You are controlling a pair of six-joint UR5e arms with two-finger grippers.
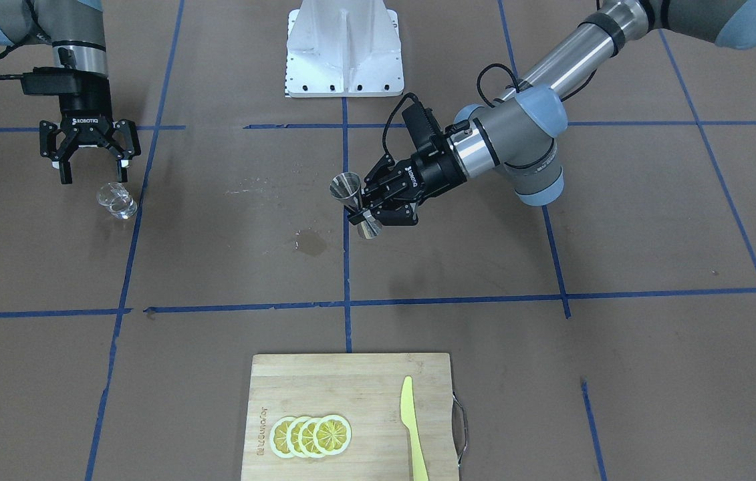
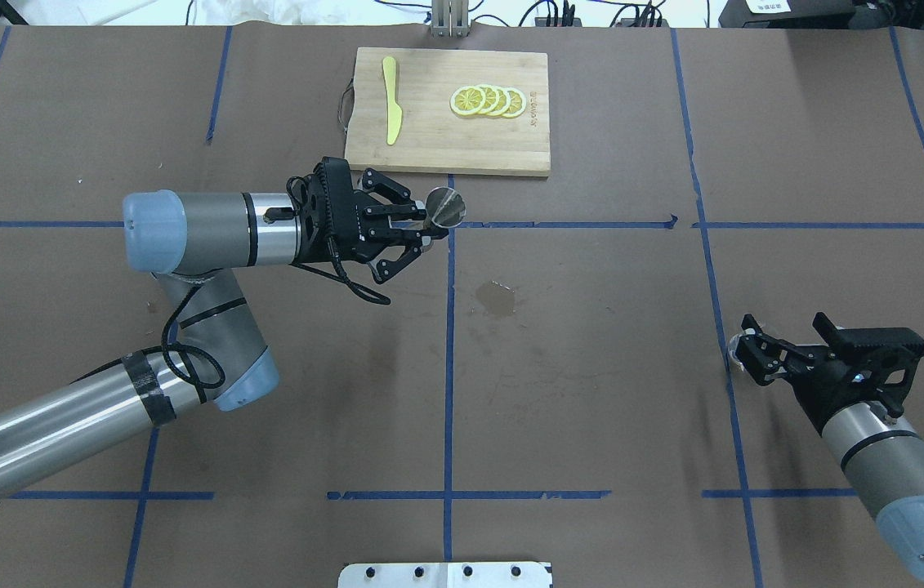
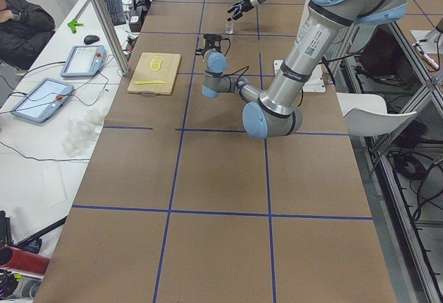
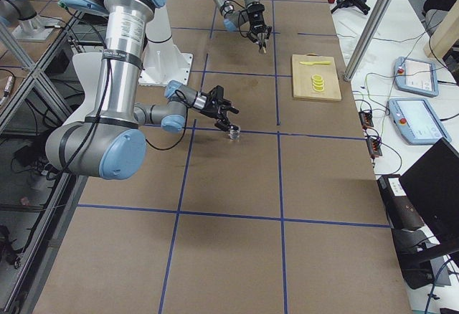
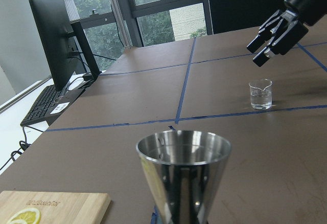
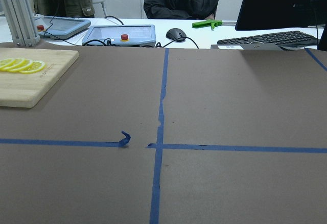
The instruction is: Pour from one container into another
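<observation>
A: Left gripper (image 1: 359,212)?
B: Clamped on the jigger's (image 1: 346,186) waist, lifted off the table (image 1: 217,267) (near its middle).
A: Right gripper (image 1: 93,175)?
B: Fingers spread, empty. The glass cup (image 1: 117,200) stands at its five o'clock in the front-facing view.

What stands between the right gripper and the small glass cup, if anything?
Nothing visible does. The open right gripper hangs close to the glass cup without touching it, and no object shows in the gap between them.

silver hourglass steel jigger (image 5: 183,175): lower cone cut off, left wrist view
small clear glass cup (image 2: 732,357): overhead, mostly behind right hand (image 2: 747,358)
</observation>
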